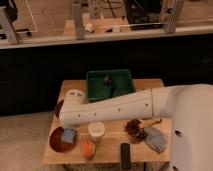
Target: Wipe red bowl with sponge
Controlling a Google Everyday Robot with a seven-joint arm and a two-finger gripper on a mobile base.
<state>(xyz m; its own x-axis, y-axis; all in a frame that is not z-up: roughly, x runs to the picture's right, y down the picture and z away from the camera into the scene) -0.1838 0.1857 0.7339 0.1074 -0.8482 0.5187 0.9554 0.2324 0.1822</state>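
Note:
The red bowl (59,142) sits on the front left corner of the wooden table (150,85). The gripper holds the light blue sponge (68,135) over it, toward its right side. My white arm reaches in from the right and bends down at the wrist over the bowl. The gripper (70,128) hangs at the arm's end, right above the sponge and mostly hidden by the wrist.
A green bin (95,86) holding a dark item stands at the back of the table. Near the bowl are a white cup (96,130), an orange round object (88,148) and a dark remote (125,155). A brown cluster (135,129) and a grey bag (157,139) lie right.

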